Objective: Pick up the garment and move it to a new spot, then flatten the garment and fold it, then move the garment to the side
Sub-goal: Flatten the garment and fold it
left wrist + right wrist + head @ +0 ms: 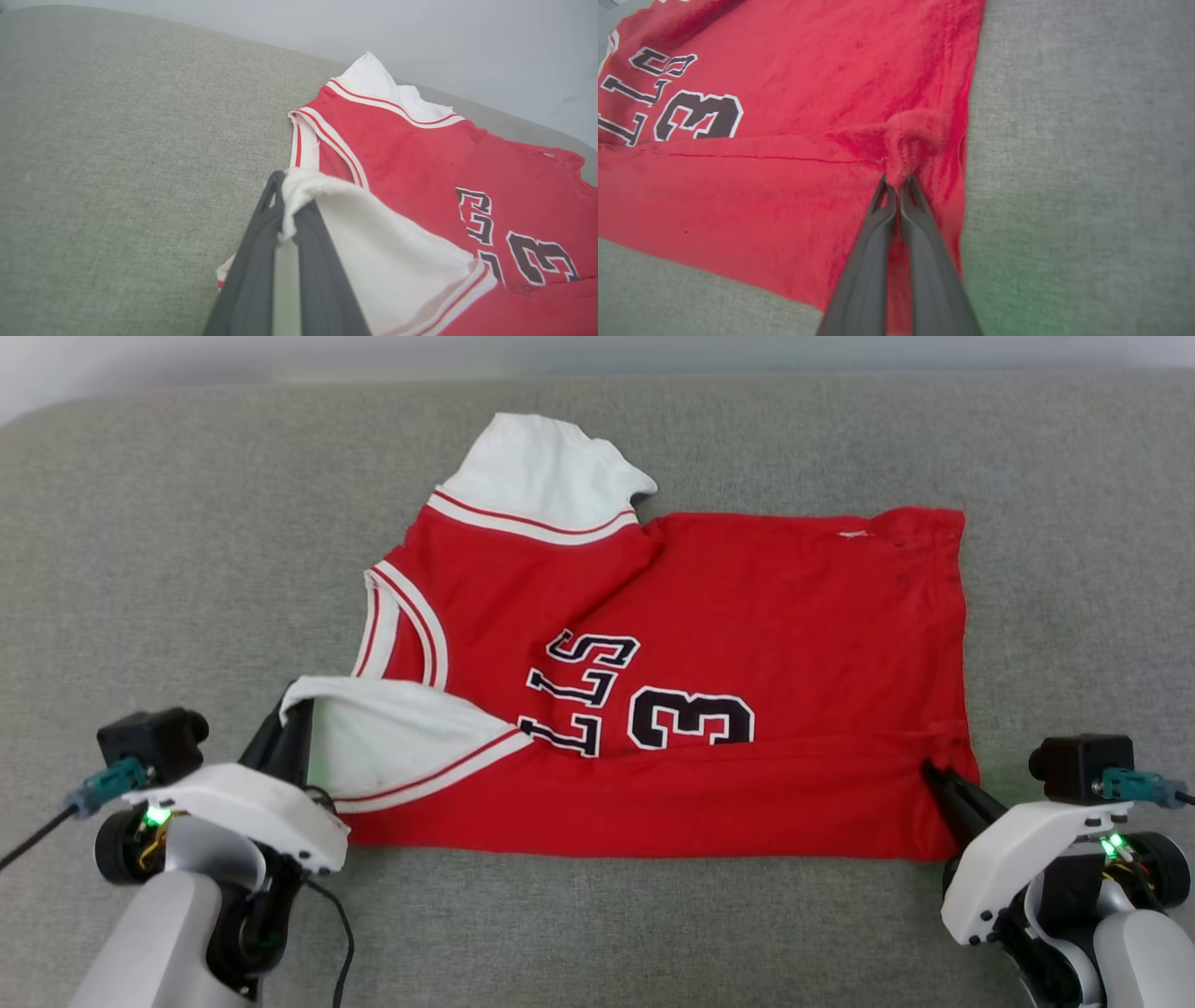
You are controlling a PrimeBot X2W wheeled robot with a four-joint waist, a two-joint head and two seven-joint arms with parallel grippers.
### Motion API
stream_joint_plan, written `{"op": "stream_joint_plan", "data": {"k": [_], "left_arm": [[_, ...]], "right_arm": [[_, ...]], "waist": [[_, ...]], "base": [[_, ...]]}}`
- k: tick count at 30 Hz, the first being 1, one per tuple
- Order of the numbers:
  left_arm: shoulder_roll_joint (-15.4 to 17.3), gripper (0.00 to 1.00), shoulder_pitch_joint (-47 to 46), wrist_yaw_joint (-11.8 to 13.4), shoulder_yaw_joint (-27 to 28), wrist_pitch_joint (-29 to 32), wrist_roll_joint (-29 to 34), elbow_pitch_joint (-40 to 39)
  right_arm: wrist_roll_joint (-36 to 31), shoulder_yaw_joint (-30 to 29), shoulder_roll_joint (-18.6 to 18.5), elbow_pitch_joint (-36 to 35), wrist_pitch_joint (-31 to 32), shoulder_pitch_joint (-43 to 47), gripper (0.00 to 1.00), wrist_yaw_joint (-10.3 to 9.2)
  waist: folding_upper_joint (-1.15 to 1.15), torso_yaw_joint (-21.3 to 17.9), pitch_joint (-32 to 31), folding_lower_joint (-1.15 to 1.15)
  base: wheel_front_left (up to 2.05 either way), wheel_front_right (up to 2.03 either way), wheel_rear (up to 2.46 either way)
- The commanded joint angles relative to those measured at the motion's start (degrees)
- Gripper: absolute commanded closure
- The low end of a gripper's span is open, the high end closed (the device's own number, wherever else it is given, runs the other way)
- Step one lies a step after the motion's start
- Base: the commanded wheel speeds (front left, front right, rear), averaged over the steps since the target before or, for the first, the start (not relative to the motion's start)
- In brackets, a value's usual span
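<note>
Folding, by the look of it: shirt (747, 616) flat on grey cushion (140, 569), lying crosswise, collar (392, 625) to the left and hem (957, 644) to the right. Near long edge doubled over toward the far side, covering the lower part of the lettering and reaching the foot of the 3 (691, 719). Far sleeve (541, 467) sticking out loose beyond the body, not folded in.

Left gripper (291, 719) at the near-left end, jaws clamped on the edge of the near sleeve (392, 747), white cloth bunched over the tips and lifted a little off the red. Right gripper (936, 777) at the near-right, close to the hem, jaws pinched together on a small pucker of red cloth at the edge of the doubled strip. Both reaching in low from the near side, pointing far and slightly inward, roughly level with each other along the same fold line.

Next, probably: either set this fold down and let go, or carry it farther across. Calls for both ends travelling together at equal height and pace, with the strip kept taut and straight. Uneven pull likely to skew the crease or drag the whole shirt over the cushion. After that, far sleeve to bring in before the move to the side.
</note>
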Motion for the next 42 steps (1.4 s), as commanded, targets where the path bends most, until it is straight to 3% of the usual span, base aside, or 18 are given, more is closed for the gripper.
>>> {"op": "stream_joint_plan", "data": {"k": [1,11,12,13,14,16,17,19,27,32,38,42], "left_arm": [[-0.37,1.0,-2.45,-1.01,-0.05,-0.95,-0.15,2.36],[-1.7,1.0,-10.22,-5.9,-2.73,1.97,-1.34,15.13],[-1.72,1.0,-10.61,-6.25,-3.05,2.69,-1.43,16.11],[-1.75,1.0,-10.97,-6.52,-3.24,3.26,-1.67,17.08],[-1.85,0.9,-11.22,-6.7,-3.4,3.8,-1.94,17.92],[-1.91,0.32,-11.71,-7.1,-3.56,4.19,-2.22,19.21],[-1.91,0.32,-11.71,-7.1,-3.56,4.19,-2.22,19.21],[-1.76,0.0,-11.69,-7.37,-3.85,5.02,-2.53,20.27],[0.89,0.0,-12.31,-7.05,-2.7,4.29,-2.45,19.92],[4.59,0.0,-12.09,-6.38,-2.51,8.19,-2.6,17.17],[11.26,0.0,-9.68,-7.34,-4.48,23.33,-5.25,10.3],[15.08,0.0,-6.41,-5.34,-4.61,35.6,-9.7,5.33]], "right_arm": [[0.43,0.2,-0.32,1.29,-1.08,-1.64,1.0,-0.03],[0.51,1.99,-0.81,7.6,-3.51,-5.1,0.97,-0.07],[0.58,2.24,-0.81,8.0,-3.67,-5.31,0.82,-0.08],[0.63,2.52,-0.8,8.43,-4.0,-5.5,0.56,-0.07],[0.58,2.69,-0.84,8.71,-4.36,-5.63,0.0,-0.07],[0.55,2.61,-0.75,8.75,-6.07,-5.72,0.0,-0.07],[0.55,2.61,-0.75,8.75,-6.07,-5.72,0.0,-0.07],[0.35,2.97,-0.83,7.96,-8.38,-5.78,0.0,-0.07],[-0.65,1.68,0.33,1.94,-17.6,-3.48,0.0,-0.03],[-2.05,0.29,1.9,-2.2,-19.59,-0.75,0.0,-0.03],[-3.12,-1.21,3.6,-6.72,-18.6,2.58,0.0,-0.02],[-3.44,-1.4,4.61,-8.51,-17.88,4.09,0.0,-0.02]], "waist": [[0.0,-0.57,1.4,-0.01],[0.0,-1.77,3.32,-0.01],[0.0,-1.89,3.28,-0.01],[0.0,-2.01,3.19,-0.01],[0.0,-2.13,3.02,-0.01],[0.0,-2.3,2.53,-0.01],[0.0,-2.3,2.53,-0.01],[0.0,-2.49,1.88,-0.01],[0.0,-3.34,-1.79,-0.01],[0.0,-4.21,-4.42,-0.01],[0.0,-5.47,-6.61,-0.01],[0.0,-6.55,-6.67,-0.01]], "base": [[0.0,0.0,0.0],[0.0,0.0,0.0],[0.0,0.0,0.0],[0.0,0.0,0.0],[0.0,0.0,0.0],[0.0,0.0,0.0],[0.0,0.0,0.0],[0.0,0.0,0.0],[0.0,0.0,0.0],[0.0,0.0,0.0],[0.0,0.0,0.0],[0.0,0.0,0.0]]}}
